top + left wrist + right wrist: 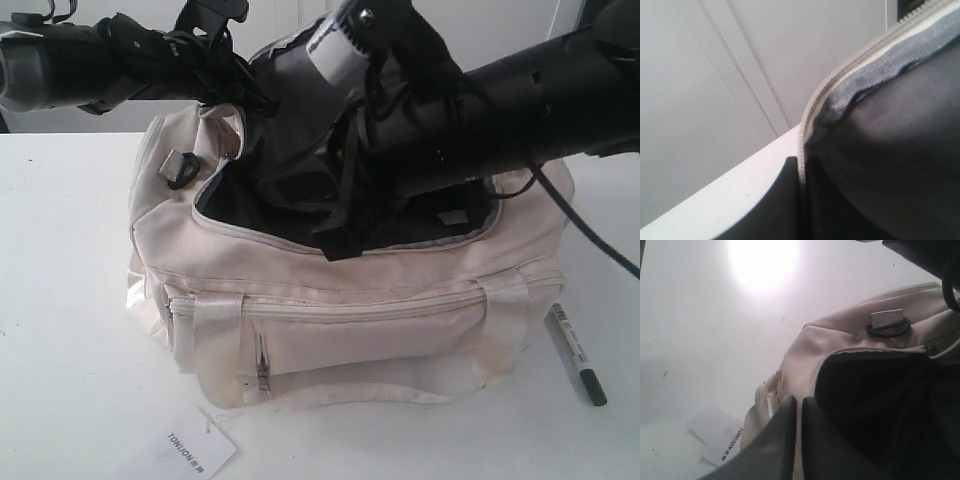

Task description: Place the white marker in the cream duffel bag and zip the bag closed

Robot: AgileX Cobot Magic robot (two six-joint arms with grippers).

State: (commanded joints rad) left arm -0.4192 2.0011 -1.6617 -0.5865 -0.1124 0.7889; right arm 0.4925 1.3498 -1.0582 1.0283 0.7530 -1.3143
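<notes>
Right tool (799,440): narrow, at the cream duffel bag (330,330); cannot tell whether it is pinching the front rim.
Left tool (801,210): closed, at the bag's rim.
White marker (574,352): lower right, on the surface (80,300) beside the bag.
Risk: the rim slips and the mouth collapses, or the bag gets zipped with the marker still outside.

From close up, the cream duffel bag's (890,150) pale zipper teeth (850,60) curve down beside grey lining (875,75) into the left end effector (801,165), whose dark fingers (780,205) pinch that edge against a white wall (715,75).

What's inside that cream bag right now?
Through the open top of the cream duffel bag, dark lining and the right arm reaching in show. Arm and shadow cover the bottom. The white marker lies outside, on the table.
</notes>
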